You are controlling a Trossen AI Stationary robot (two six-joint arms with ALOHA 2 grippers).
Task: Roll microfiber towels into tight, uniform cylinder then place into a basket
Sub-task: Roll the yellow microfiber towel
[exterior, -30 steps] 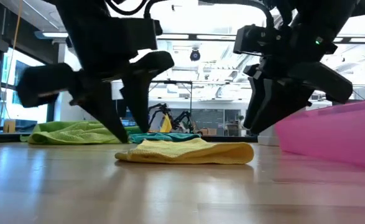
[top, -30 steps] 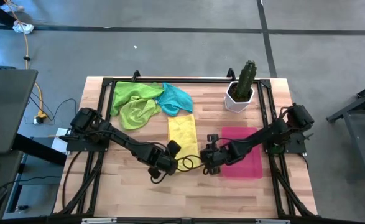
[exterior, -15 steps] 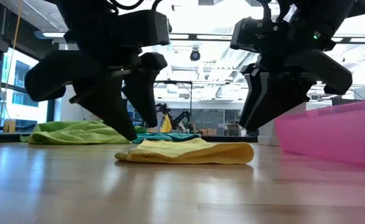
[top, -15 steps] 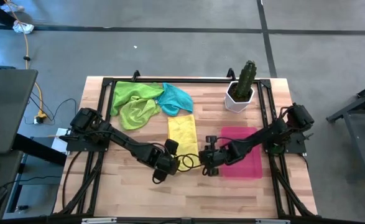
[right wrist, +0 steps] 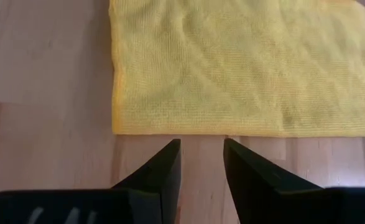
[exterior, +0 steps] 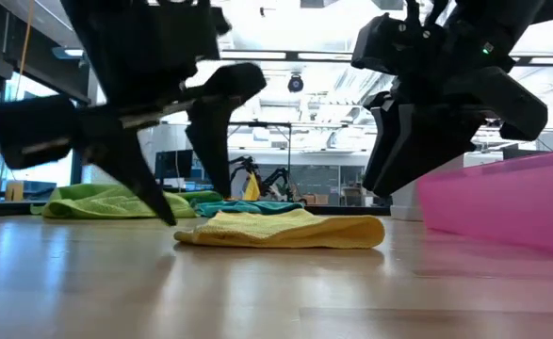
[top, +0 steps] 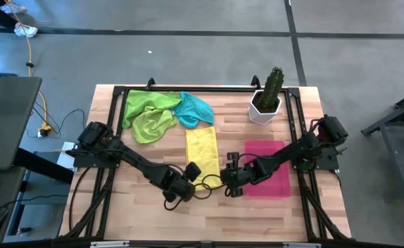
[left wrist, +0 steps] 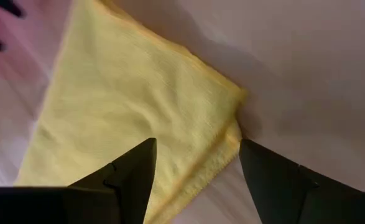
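Tools low, flanking yellow towel

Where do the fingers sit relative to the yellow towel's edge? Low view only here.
Observer: In the right wrist view, the right gripper points at the straight edge of the yellow towel, just short of it. Its fingers are slightly apart with nothing between them.
Operator: And the left?
Observer: The left gripper is partly open over the towel's edge near a corner, holding nothing.
Operator: Basket loaded?
Observer: In the high view, no towel shows in the visible part of the basket. The other three towels lie bunched at the far left.
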